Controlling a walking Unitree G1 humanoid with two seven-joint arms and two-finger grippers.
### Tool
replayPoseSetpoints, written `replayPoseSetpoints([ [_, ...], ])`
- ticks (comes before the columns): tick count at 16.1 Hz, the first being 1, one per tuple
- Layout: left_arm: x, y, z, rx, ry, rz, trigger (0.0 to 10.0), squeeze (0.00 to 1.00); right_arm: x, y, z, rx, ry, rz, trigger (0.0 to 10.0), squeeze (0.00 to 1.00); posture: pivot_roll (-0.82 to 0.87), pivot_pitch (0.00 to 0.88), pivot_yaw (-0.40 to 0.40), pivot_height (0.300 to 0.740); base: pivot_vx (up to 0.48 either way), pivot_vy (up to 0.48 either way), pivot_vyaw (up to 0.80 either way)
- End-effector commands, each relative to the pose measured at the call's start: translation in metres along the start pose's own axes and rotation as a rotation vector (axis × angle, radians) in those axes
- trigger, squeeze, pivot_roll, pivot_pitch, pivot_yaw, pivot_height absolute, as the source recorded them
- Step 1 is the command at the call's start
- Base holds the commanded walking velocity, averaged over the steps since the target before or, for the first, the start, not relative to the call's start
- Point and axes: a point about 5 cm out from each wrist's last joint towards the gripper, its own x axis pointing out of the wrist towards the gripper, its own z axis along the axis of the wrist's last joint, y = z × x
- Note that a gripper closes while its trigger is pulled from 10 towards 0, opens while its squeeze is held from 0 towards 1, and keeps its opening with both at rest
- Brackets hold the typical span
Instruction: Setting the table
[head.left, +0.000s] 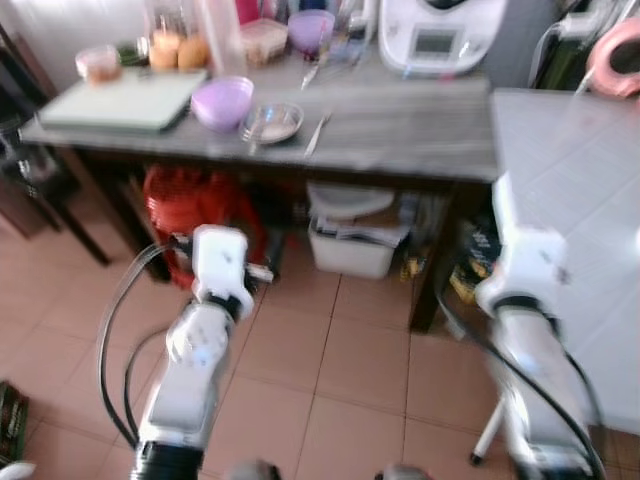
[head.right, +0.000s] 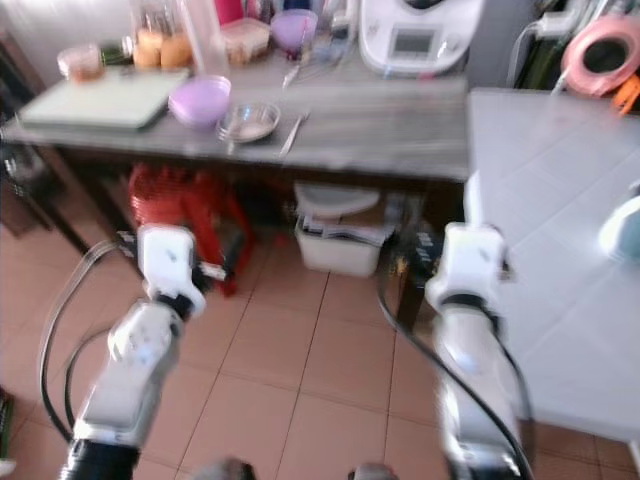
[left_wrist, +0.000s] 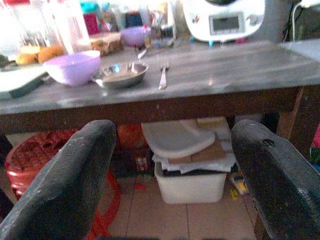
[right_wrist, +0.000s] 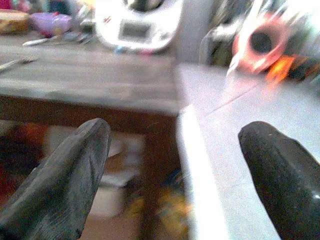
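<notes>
grey wooden table (head.left: 400, 130) over terracotta floor tiles (head.left: 340, 370).

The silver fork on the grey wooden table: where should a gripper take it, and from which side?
Probably by the handle of the silver fork, the end towards the table's front edge, coming from above: it lies flat, tines pointing away, apart from the small metal bowl.

Head cameras look down from above at the long grey wooden bench (head.left: 400, 130); both wrist cameras face its front edge from lower.

A white storage bin (head.left: 352, 250) and red stool (head.left: 195, 205) sit under the table.
</notes>
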Motion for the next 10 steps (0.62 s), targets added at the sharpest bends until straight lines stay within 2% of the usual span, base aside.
replayPoseSetpoints([
  [1,-0.003,0.01,0.001,0.015,-0.002,0.02,10.0,0.0,-0.003,0.011,0.01,-0.001,-0.063,0.044,10.0,0.0,-0.09,0.0,0.071,0.74,0.0,-0.326,0.0],
  [2,-0.003,0.01,0.001,0.014,-0.006,0.018,10.0,0.0,-0.005,0.011,0.01,-0.01,-0.074,0.048,10.0,0.0,-0.09,0.0,0.071,0.74,0.0,0.0,0.0],
  [4,-0.007,0.012,0.001,0.019,-0.005,0.022,10.0,0.0,-0.023,0.008,0.003,-0.036,-0.044,0.038,10.0,0.0,-0.1,0.0,0.072,0.74,0.0,0.0,0.0],
  [7,-0.015,0.014,0.003,0.029,0.003,0.019,10.0,0.0,-0.04,0.003,0.0,-0.033,-0.01,0.031,10.0,0.0,-0.1,0.0,0.078,0.74,0.0,0.0,0.0],
  [10,-0.017,0.013,-0.001,0.03,0.024,-0.008,10.0,0.0,-0.045,0.002,-0.001,-0.015,0.001,0.044,10.0,0.0,-0.1,0.0,0.081,0.74,0.0,-0.316,0.0],
])
